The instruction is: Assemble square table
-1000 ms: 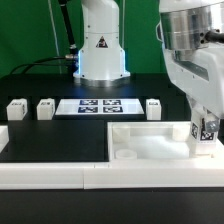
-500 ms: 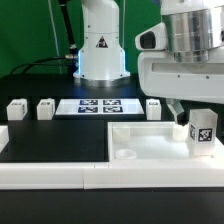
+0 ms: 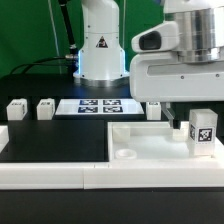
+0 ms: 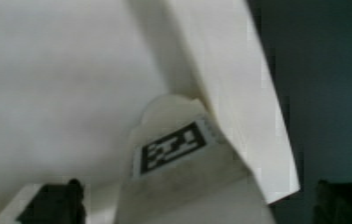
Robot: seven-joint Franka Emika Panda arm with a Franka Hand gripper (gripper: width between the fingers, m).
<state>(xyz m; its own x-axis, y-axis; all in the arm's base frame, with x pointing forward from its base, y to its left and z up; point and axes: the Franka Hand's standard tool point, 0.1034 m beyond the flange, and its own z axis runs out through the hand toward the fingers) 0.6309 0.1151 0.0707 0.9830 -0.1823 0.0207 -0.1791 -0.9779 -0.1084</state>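
The white square table slab (image 3: 150, 142) lies at the front of the exterior view's right, against the border wall. One white tagged leg (image 3: 203, 134) stands upright in the slab's corner on the exterior view's right. My gripper (image 3: 196, 108) hovers just above this leg, open. In the wrist view the leg (image 4: 194, 160) stands between my dark fingertips (image 4: 56, 202), which are spread wide and do not touch it; the gripper (image 4: 199, 206) is empty. Three more legs lie on the black table behind: two on the exterior view's left (image 3: 16, 110) (image 3: 45, 108) and one near the slab (image 3: 153, 108).
The marker board (image 3: 98, 105) lies flat in the middle at the back. The robot's white base (image 3: 100, 45) stands behind it. The long low white border wall (image 3: 50, 172) runs along the front edge, with a short stub at the exterior view's left.
My hand has turned and let go of the leg it was round a second ago. The leg now stands free in the slab's corner.
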